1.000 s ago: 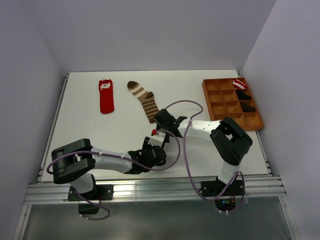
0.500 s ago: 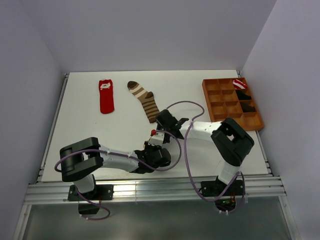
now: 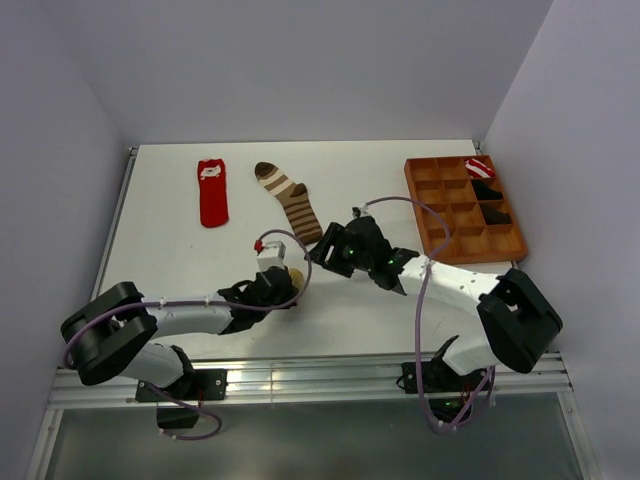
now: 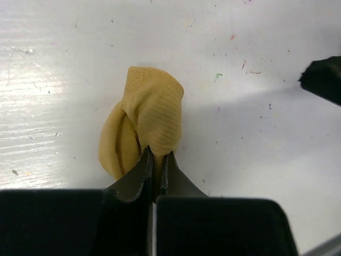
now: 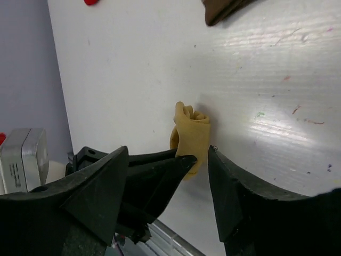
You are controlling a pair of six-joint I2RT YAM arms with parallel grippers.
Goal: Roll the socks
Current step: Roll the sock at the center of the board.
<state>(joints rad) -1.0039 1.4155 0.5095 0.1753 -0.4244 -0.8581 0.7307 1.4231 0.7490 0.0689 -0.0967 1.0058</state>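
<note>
The mustard-yellow sock (image 4: 144,122) is rolled into a small bundle on the white table (image 3: 180,260). My left gripper (image 4: 157,156) is shut on its near edge. From above, the bundle (image 3: 295,277) peeks out at the left gripper (image 3: 284,286). My right gripper (image 3: 326,251) stands open just right of it, not touching; its view has the bundle (image 5: 192,133) between its spread fingers (image 5: 234,197). The red sock (image 3: 211,190) and the brown-and-tan striped sock (image 3: 290,198) lie flat at the back.
A wooden compartment tray (image 3: 409,175) sits at the back right, holding a red-and-white striped bundle (image 3: 479,167) and black bundles (image 3: 487,190). Purple cables loop over both arms. The striped sock's cuff (image 5: 224,9) lies just beyond the right gripper.
The left gripper has shut on the yellow sock and shifted left. The right gripper has opened and risen.
</note>
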